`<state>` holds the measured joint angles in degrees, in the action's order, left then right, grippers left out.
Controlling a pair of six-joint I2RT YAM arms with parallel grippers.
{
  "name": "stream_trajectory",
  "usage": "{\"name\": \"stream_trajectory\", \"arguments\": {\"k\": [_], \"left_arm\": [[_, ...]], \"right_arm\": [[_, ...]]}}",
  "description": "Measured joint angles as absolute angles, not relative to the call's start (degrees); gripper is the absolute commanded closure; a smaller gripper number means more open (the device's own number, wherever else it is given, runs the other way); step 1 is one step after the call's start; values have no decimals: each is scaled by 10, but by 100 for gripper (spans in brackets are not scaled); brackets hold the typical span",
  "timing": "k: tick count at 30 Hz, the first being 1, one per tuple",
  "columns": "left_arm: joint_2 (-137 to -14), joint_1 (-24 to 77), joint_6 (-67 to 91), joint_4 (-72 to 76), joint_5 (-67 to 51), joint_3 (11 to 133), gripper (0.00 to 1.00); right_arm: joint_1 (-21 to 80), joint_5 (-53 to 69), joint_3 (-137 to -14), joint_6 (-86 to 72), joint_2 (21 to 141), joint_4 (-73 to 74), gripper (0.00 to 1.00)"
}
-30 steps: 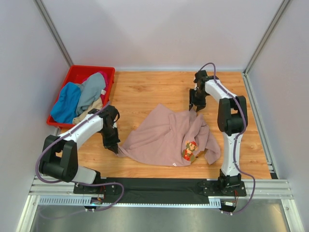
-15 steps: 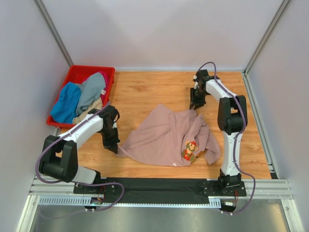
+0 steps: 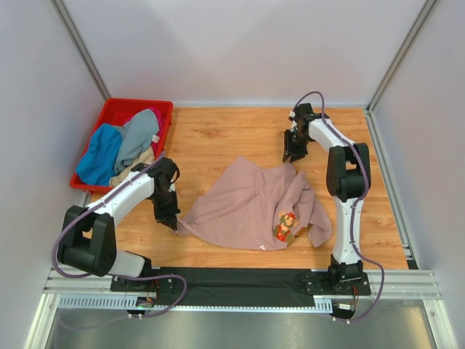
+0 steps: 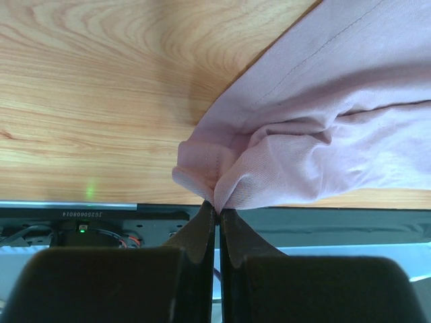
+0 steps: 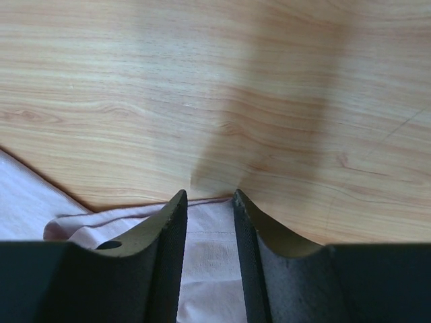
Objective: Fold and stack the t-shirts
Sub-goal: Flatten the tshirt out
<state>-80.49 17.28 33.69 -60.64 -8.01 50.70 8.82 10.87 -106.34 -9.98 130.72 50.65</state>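
The wooden counter (image 3: 218,138) fills the top view, and the dusty-pink t-shirt (image 3: 243,207) is the largest thing lying on it. The shirt is spread loosely and rumpled just 5 o'clock of the counter's centre, with a folded-over lump along its 3 o'clock side. At the counter's 10 o'clock corner sits a red crate (image 3: 116,109) holding a heap of other t-shirts. In that heap the blue t-shirt (image 3: 98,160) lies at the crate's 8 o'clock side, and the grey t-shirt (image 3: 138,138) is draped beside it toward 2 o'clock. A sliver of the magenta t-shirt (image 3: 156,137) shows along the grey one's 3 o'clock edge. The left arm (image 3: 127,193) reaches across to the pink shirt's 9 o'clock corner. There the left jaws are pressed together on a bunched pinch of its hem (image 4: 215,171), low against the wood. The right arm (image 3: 341,171) stretches to the shirt's 1 o'clock corner. The right jaws stand a narrow gap apart with nothing between them, over bare wood with the shirt's far edge (image 5: 209,235) just beneath. The brown-orange pixel print (image 3: 285,227) lies face up near the shirt's 4 o'clock edge.
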Motion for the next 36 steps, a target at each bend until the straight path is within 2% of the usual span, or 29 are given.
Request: {"name": "stream_trajectory", "arguments": {"k": [11,17,19,20,21,23,27,30,36], "left_arm": [[-802,173,336,-608,-78,513,100],[-802,173,335,-609,-78,513,100],[-802,173,335,-608,-78,513,100],[-802,173,335,-608,-77,513,100],[-802,173,335,-608,-76,513,100],[-802,173,335,-610,-73,515,100],[-802,173,336,-636,-53,566,100],[-800,173,335,-660,-20,657,100],[-740,173,333,-695,58,848,100]], "right_arm": [[84,111,-1015,-85,1278,491,64],[81,120,-993,-78,1267,485,67],[78,128,-992,-78,1266,484,74],[77,133,-992,-79,1266,481,80],[76,139,-990,-79,1266,478,92],[76,148,-989,-81,1267,471,100],[77,134,-995,-90,1255,479,100],[79,84,-1007,-92,1203,511,100],[78,-29,-1111,-98,934,568,100]]}}
